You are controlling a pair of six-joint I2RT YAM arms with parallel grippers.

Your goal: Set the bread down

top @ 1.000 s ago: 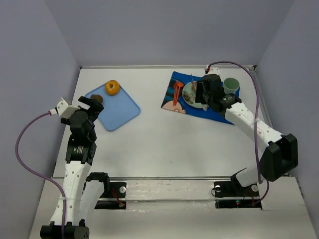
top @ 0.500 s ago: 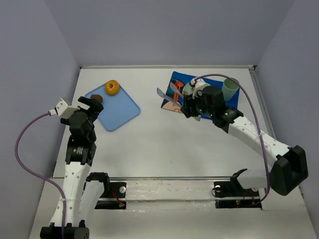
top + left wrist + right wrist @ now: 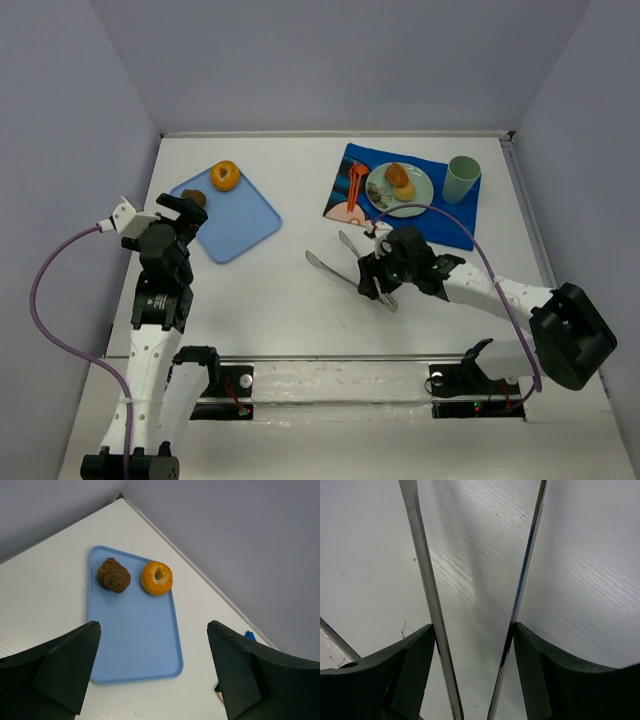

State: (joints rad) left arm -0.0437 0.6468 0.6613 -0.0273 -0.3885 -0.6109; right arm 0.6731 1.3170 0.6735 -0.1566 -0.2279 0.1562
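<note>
We see the right gripper (image 3: 474, 629) letting go of one pair of metal tongs (image 3: 422, 570), their empty arms spread over the bench (image 3: 300, 320). Farther off, two golden-brown breads lie on the plate (image 3: 424, 196). The left gripper (image 3: 152, 625) gapes wide above one blue tray (image 3: 135, 650) bearing one orange bagel (image 3: 156, 578) and one dark roll (image 3: 114, 575).

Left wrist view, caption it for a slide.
Open left gripper above a blue tray holding a brown pastry and an orange bagel.
</note>
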